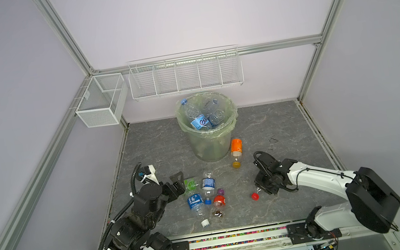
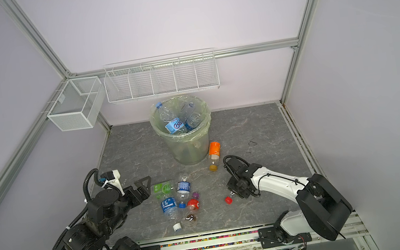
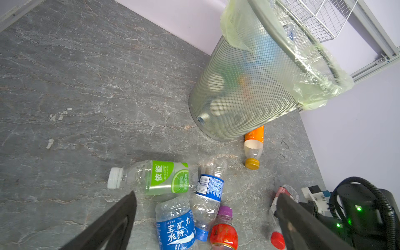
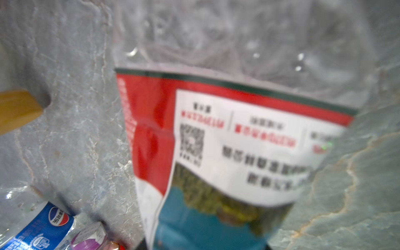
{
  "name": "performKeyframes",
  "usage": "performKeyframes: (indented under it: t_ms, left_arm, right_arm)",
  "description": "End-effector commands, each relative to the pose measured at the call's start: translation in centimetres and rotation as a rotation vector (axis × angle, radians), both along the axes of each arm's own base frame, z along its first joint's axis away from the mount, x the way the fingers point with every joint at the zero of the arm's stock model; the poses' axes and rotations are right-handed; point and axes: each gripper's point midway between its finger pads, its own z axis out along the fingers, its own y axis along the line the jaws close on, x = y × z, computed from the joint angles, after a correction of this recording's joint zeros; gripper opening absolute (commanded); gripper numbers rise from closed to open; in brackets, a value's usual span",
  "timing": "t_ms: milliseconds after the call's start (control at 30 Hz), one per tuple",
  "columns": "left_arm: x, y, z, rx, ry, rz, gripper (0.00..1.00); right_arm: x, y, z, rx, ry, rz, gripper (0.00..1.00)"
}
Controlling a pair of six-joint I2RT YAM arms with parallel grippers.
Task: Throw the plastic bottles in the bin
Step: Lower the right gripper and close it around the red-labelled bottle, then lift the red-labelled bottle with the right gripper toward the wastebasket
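Right pincer [image 1: 262, 189] clamped on the red-capped bottle [image 1: 255, 196] lying on the counter [image 1: 286, 124]; left pincer [image 3: 206, 195] apart by a cluster of bottles [image 1: 195, 202] nearby. An orange bottle [image 1: 236, 149] lies beside the bin [image 1: 209, 143], which holds several more

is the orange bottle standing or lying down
Lying down: the orange bottle rests on its side beside the bin, yellow cap pointing away from it.

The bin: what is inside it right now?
In a top view the bin holds several clear plastic bottles, among them a blue-labelled bottle. What lies beneath them is covered; its wall shows only blurred shapes.
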Motion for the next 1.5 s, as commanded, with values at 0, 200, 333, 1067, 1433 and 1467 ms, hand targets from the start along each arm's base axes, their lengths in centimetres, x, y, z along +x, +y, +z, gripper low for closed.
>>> performKeyframes:
  t_ms: [0, 200, 333, 1067, 1433, 1467]
  left_arm:
    - [-0.1, 0.2, -0.5, 0.019, 0.013, 0.008, 1.0]
    - [0.0, 0.2, -0.4, 0.017, 0.011, 0.007, 1.0]
    - [0.0, 0.1, -0.5, 0.018, 0.013, 0.006, 1.0]
    - [-0.3, 0.4, -0.9, 0.008, 0.022, 0.013, 1.0]
    - [-0.5, 0.5, -1.4, 0.007, 0.03, 0.016, 1.0]
    - [-0.5, 0.6, -1.5, 0.008, 0.032, 0.016, 1.0]
  right_arm:
    - [-1.3, -1.6, -1.0, -0.064, 0.062, -0.03, 0.06]
    - [-1.1, -1.4, -0.5, -0.059, 0.051, -0.017, 0.06]
    - [-1.1, -1.4, -0.1, -0.053, 0.039, -0.012, 0.06]
    - [1.8, 3.9, 12.3, -0.027, -0.436, 0.447, 0.06]
    - [1.6, 6.3, 17.5, -0.018, -0.592, 0.629, 0.06]
    - [1.6, 6.5, 17.9, -0.022, -0.599, 0.642, 0.07]
